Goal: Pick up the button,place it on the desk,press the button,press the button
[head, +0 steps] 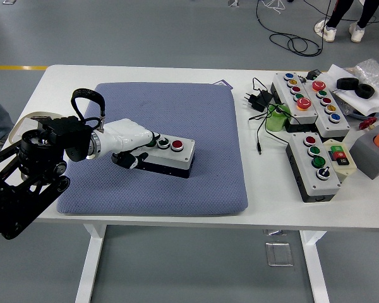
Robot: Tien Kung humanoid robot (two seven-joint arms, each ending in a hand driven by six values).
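A small grey button box point(172, 158) with a green, a dark and a red button point(177, 145) lies on the blue-grey mat point(196, 107), near its middle. My left hand point(138, 149), white with dark fingers, is at the box's left end. Its upper fingertips reach the green button point(153, 141) and its lower fingers sit by the box's left front corner. The fingers are loosely spread and do not close around the box. My right arm is out of view.
Several more button boxes point(316, 164) point(306, 95), a black power adapter with cable point(256, 100), a green object point(276, 120), tape rolls and an orange thing crowd the table's right side. A person's legs show at the top right, far from the table point(50, 82).
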